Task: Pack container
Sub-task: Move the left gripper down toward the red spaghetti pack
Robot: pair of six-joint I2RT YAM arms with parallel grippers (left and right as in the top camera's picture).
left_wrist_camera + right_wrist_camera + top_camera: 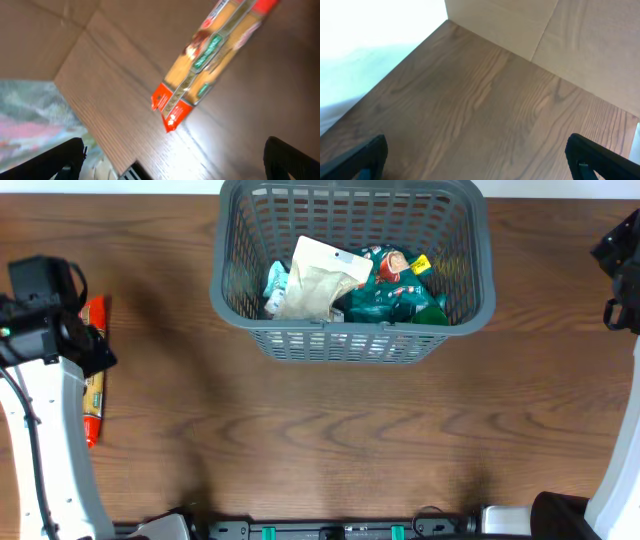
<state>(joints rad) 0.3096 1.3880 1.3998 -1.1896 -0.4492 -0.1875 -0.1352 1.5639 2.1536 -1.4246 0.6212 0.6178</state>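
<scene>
As I look down, the brown wood-grain surface (330, 440) spreads wide beneath me. The large dark grey plastic basket (300, 345) with lattice sides sits at its far middle, holding a beige paper pouch (320, 280) and, right of it, a green foil packet (395, 290). A long orange-and-red pasta packet (210, 60) lies flat at the left edge, below my left pincer (175, 160), jaws spread wide, gripping nothing. My right pincer (482, 157) is spread too, over wood at the far right.
</scene>
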